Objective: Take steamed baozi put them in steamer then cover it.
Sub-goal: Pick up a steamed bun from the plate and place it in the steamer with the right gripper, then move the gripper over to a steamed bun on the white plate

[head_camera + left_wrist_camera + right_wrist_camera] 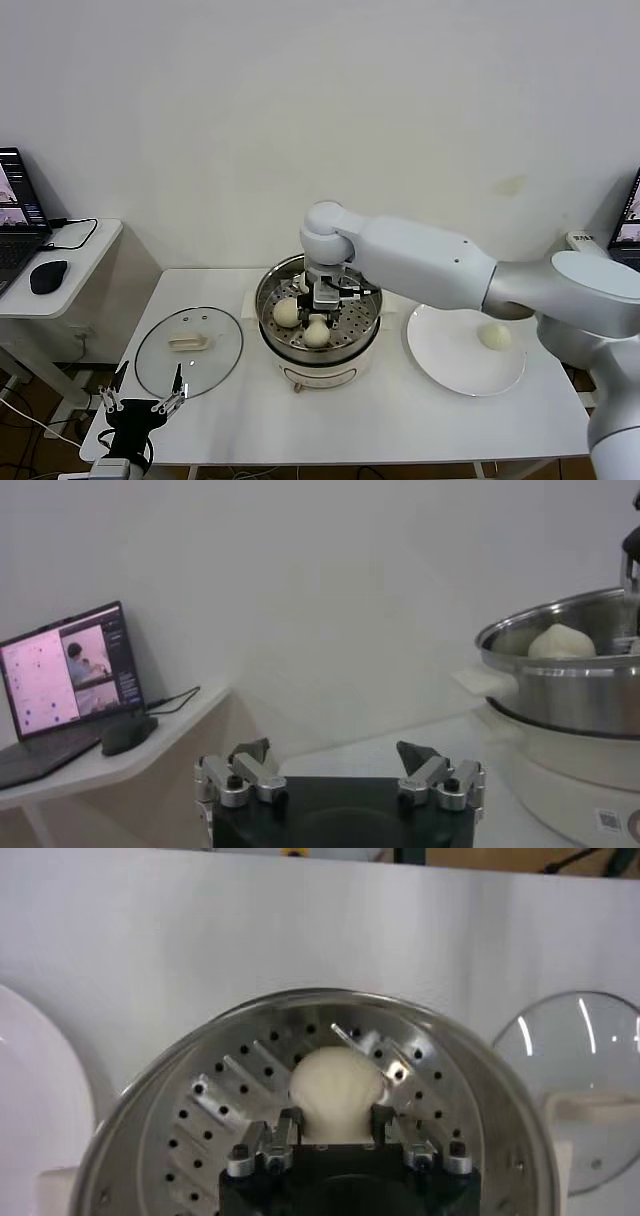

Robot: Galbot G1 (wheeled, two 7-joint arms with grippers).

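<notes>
Jaws of right gripper (335, 1138) clamp a cream-white round bun (336, 1091) above the shiny perforated steel steamer (268, 300); next: release. Left gripper (143, 405) idle, open.

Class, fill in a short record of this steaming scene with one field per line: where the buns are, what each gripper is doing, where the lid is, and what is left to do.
Steamer: open, on the table, two baozi resting on its tray
Right gripper: over the steamer tray, shut on a third baozi
Plate: beside the steamer, one baozi remaining
Cover: lying flat on the table, off the steamer
Left gripper: open, near the table's front edge by the cover, holding nothing
Still to do: release held baozi, move last one, cover steamer
</notes>
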